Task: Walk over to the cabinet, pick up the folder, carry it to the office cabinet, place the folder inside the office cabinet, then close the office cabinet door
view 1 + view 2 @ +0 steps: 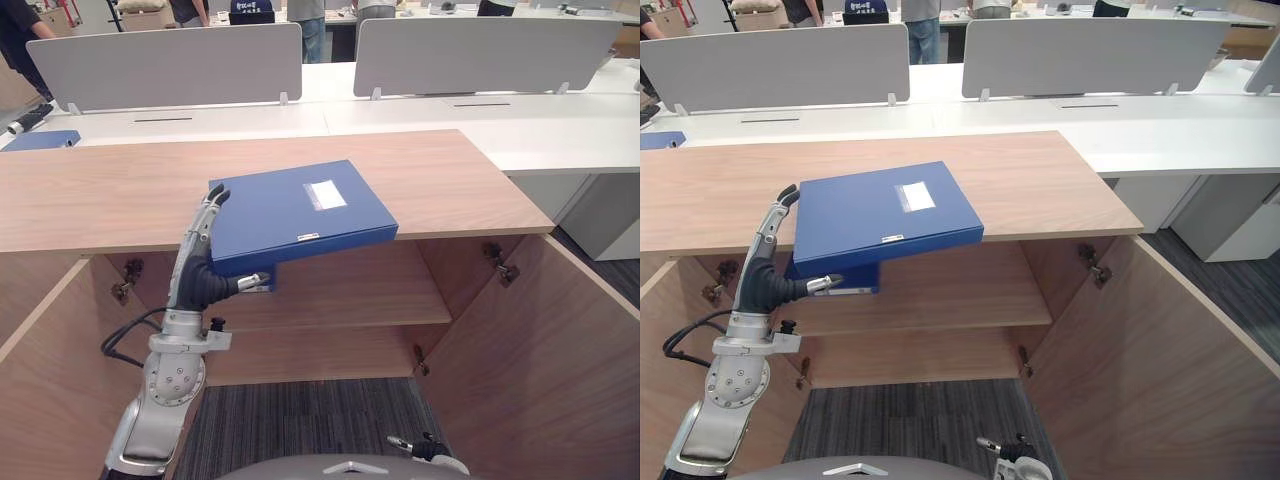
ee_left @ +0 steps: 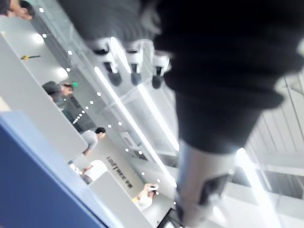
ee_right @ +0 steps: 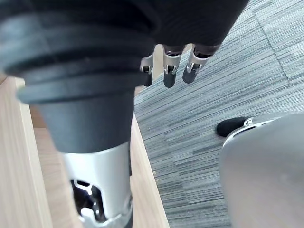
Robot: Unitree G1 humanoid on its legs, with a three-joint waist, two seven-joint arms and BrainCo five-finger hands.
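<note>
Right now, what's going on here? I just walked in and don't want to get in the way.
The robot's left hand is open beside the blue folder's near left corner, fingers along the edge, thumb underneath. The folder lies on the wooden cabinet top, overhanging its front edge. The cabinet doors below stand open. The right hand hangs low over the carpet, fingers relaxed, holding nothing.
</note>
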